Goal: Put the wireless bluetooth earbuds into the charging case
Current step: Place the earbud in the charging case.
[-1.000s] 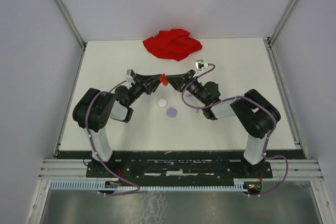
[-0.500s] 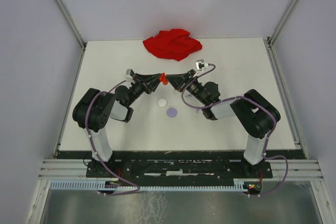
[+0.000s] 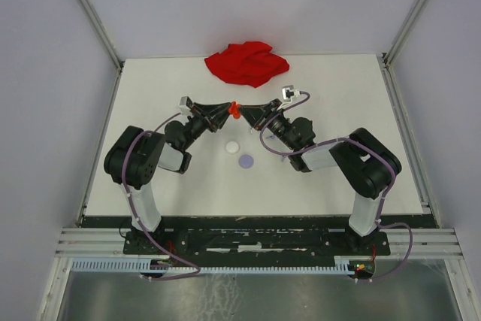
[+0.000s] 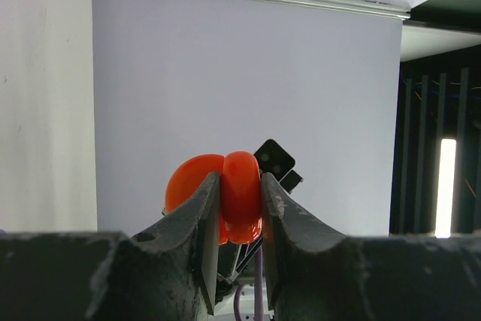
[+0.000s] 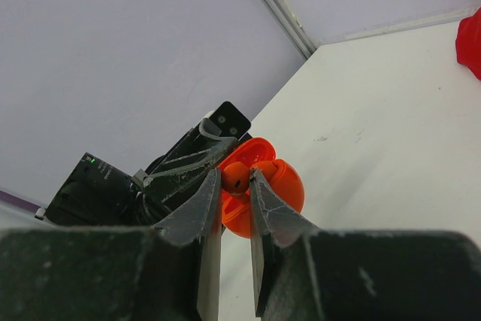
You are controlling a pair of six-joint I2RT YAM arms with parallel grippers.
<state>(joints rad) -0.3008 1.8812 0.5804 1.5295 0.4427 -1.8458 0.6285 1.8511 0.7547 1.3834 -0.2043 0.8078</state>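
My left gripper (image 3: pixel 226 112) is shut on an open red charging case (image 4: pixel 239 197) and holds it above the table; the case also shows in the top view (image 3: pixel 234 110) and in the right wrist view (image 5: pixel 278 186). My right gripper (image 3: pixel 246 115) is shut on a small red earbud (image 5: pixel 236 177) and holds it right at the open case. The two grippers meet tip to tip over the middle of the table. No other earbuds show.
A crumpled red cloth (image 3: pixel 246 62) lies at the table's far edge. A white round disc (image 3: pixel 233 146) and a lavender round disc (image 3: pixel 246 161) lie on the white table (image 3: pixel 338 80) just in front of the grippers.
Both grippers have shifted slightly away from the bases with the case and the earbud, staying tip to tip.
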